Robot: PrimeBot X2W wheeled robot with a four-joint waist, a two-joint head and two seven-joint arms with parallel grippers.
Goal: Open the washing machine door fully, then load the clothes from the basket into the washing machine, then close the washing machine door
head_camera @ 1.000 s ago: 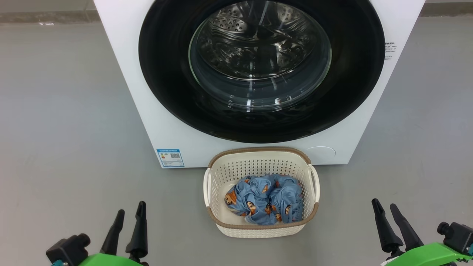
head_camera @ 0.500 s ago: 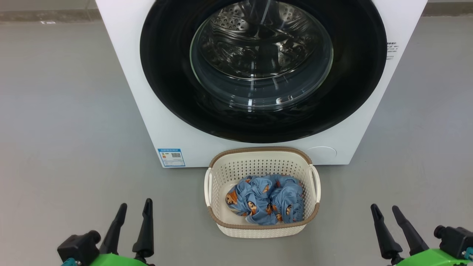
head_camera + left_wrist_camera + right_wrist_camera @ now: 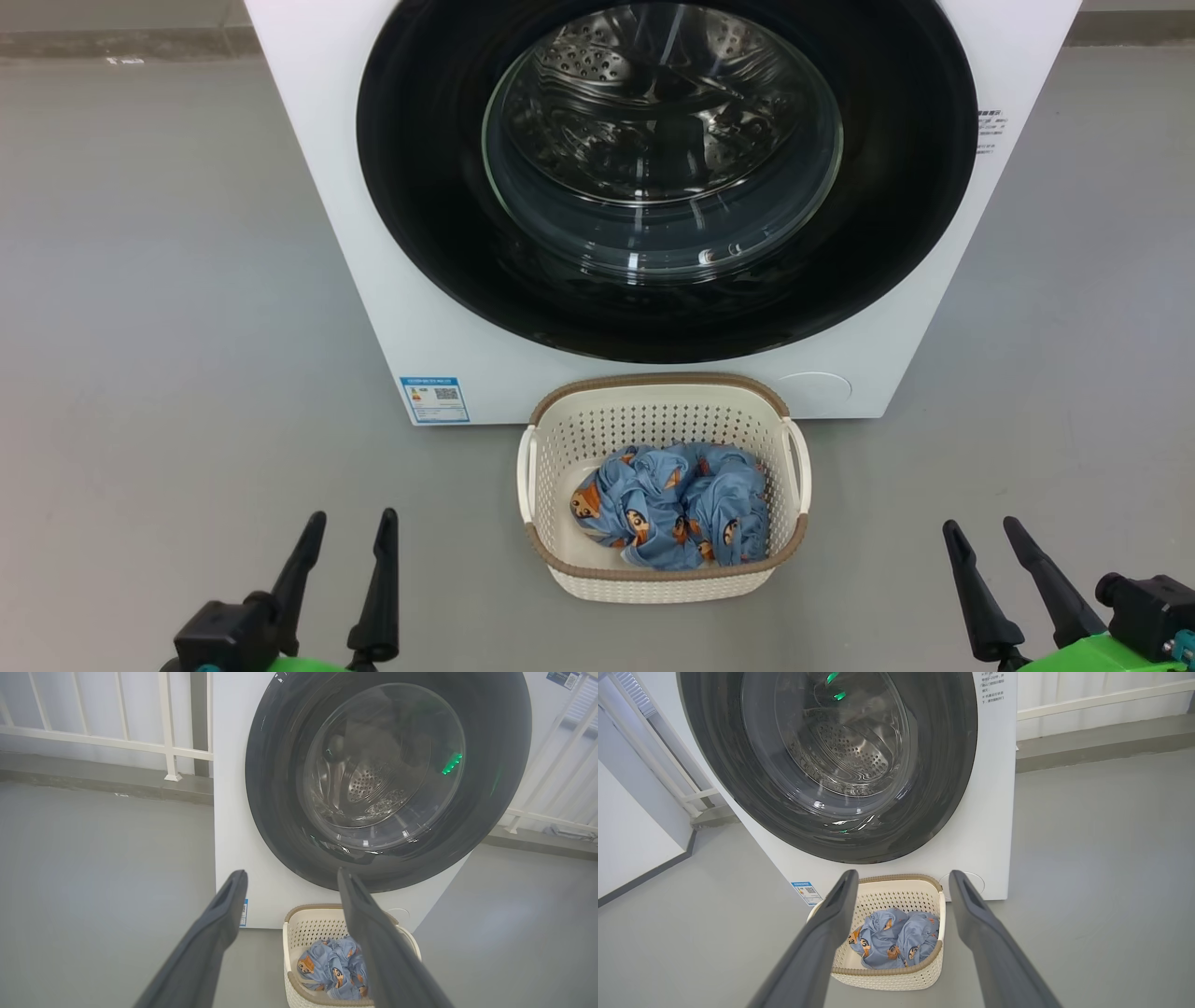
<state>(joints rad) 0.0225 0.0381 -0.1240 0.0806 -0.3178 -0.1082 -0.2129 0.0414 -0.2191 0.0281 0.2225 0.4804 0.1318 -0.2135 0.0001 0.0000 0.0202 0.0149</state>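
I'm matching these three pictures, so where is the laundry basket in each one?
Head view: basket low centre, before the washing machine.
Left wrist view: basket at bottom edge, right of centre, partly behind a finger.
Right wrist view: basket low centre, mostly between the fingers.
Shared landmark: blue label on the washing machine's front, left of the basket.

**Your robot's hands: black spikes on green.**
Your left gripper [image 3: 353, 515] and right gripper [image 3: 980, 523] each carry two long matte-black fingers [image 3: 378, 597], broad at the base and tapering to blunt points; behind them you see a boxy black block [image 3: 1148, 605] with a round knob, set on a bright green housing [image 3: 1074, 653].
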